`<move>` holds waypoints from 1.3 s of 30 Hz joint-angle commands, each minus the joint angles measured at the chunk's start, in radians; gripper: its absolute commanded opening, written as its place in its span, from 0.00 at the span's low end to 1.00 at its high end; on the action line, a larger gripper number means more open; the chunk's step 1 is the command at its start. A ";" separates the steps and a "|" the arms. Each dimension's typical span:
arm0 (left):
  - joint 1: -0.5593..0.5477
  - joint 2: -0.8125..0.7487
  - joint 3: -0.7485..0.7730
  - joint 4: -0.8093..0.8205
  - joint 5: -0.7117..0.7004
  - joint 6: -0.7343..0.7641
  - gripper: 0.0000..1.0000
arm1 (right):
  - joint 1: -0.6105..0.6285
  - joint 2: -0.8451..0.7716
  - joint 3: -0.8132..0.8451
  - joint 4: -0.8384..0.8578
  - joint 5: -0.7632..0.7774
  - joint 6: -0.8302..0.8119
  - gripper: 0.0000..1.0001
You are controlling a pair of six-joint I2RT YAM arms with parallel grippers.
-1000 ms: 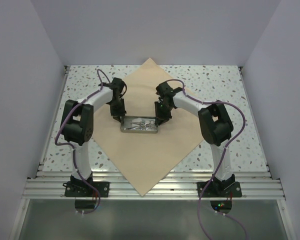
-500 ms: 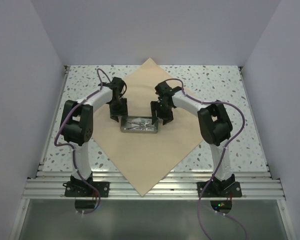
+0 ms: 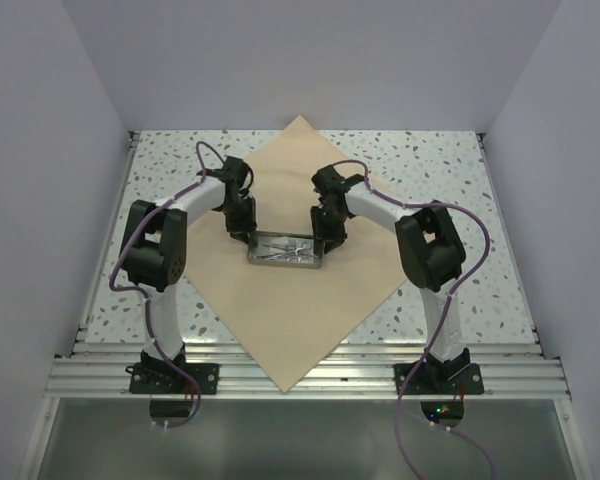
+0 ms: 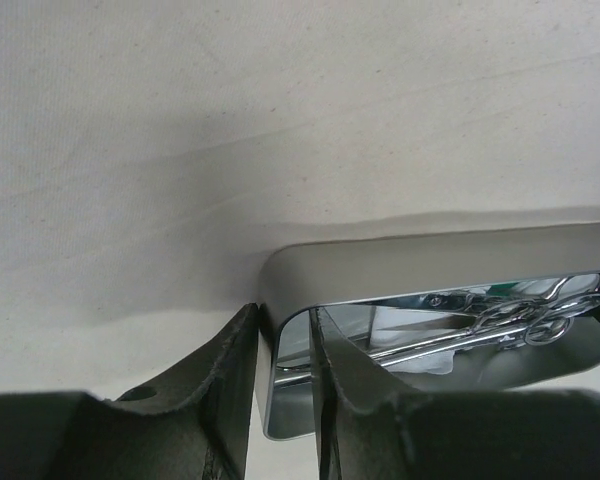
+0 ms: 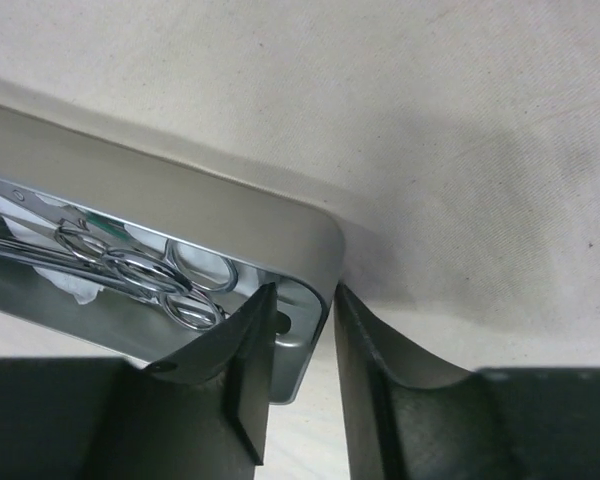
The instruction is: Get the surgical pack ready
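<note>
The surgical pack wrap (image 3: 280, 320) is a wide beige-tan sheet lying flat as a diamond on the table. It fills the background of the left wrist view (image 4: 280, 120) and the right wrist view (image 5: 430, 120). A small shiny metal tray (image 3: 286, 250) with scissors-like instruments (image 5: 130, 270) sits at the sheet's middle. My left gripper (image 3: 245, 232) straddles the tray's left end wall (image 4: 430, 265) and is still partly open. My right gripper (image 3: 328, 238) straddles the tray's right end wall (image 5: 180, 200), one finger inside and one outside (image 5: 305, 295).
The speckled tabletop (image 3: 430, 170) shows around the sheet's corners. Plain walls enclose it on the left, back and right. A metal rail (image 3: 300, 375) with both arm bases runs along the near edge.
Both grippers are open slightly wider at the tray's ends than before. The tray has shifted a little to the right and toward me.
</note>
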 commanded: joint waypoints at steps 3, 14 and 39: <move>-0.019 0.001 0.029 0.055 0.081 -0.004 0.29 | -0.018 -0.061 -0.013 0.010 -0.018 0.008 0.31; -0.019 -0.013 0.019 0.032 0.020 0.002 0.48 | -0.038 -0.039 0.010 0.001 -0.023 -0.016 0.42; 0.044 -0.614 -0.292 0.087 -0.017 0.052 0.68 | -0.076 -0.577 -0.314 -0.070 -0.120 -0.153 0.98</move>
